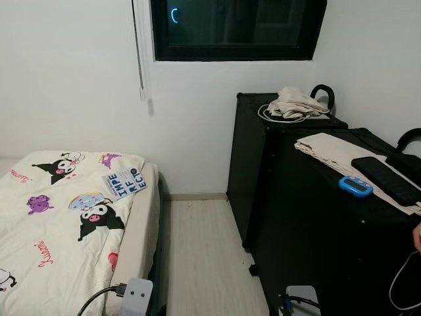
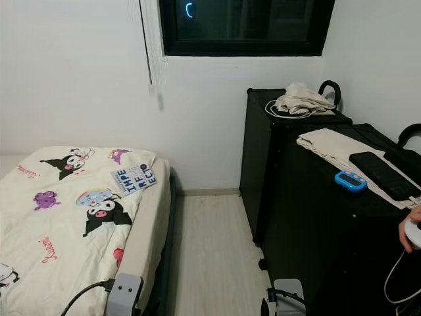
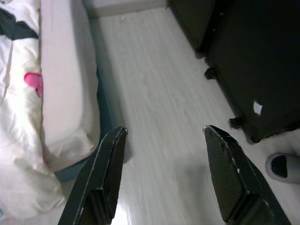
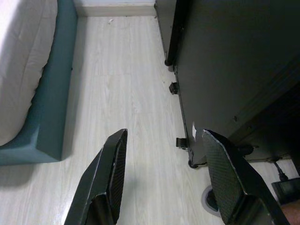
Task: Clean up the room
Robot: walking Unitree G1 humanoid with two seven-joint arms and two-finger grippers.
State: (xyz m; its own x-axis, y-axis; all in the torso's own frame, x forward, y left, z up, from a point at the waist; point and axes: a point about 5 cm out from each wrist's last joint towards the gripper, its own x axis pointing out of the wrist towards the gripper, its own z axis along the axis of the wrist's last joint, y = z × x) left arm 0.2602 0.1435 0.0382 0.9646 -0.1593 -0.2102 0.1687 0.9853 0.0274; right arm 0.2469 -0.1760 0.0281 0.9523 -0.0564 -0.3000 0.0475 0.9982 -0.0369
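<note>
My left gripper [image 3: 164,133] hangs open over the pale wood floor [image 3: 154,93], close to the bed's edge, with nothing between its fingers. My right gripper [image 4: 164,136] is open too, above the floor strip beside the black cabinet [image 4: 225,61]. A card printed "IMPERFECT" [image 1: 125,182] lies on the bed [image 1: 59,224], which has a cream cover with cartoon figures. On the black cabinets [image 1: 309,217] lie a flat beige cloth [image 1: 325,148], a crumpled beige cloth [image 1: 296,102] with a white cable, a blue timer [image 1: 355,185] and a long black device [image 1: 387,179].
A narrow floor strip [image 1: 204,257] runs between bed and cabinets to the white wall. A dark window [image 1: 237,26] sits above. A person's hand [image 2: 411,232] holding a white corded object is at the right edge. A grey slipper [image 3: 283,166] lies by the cabinet's foot.
</note>
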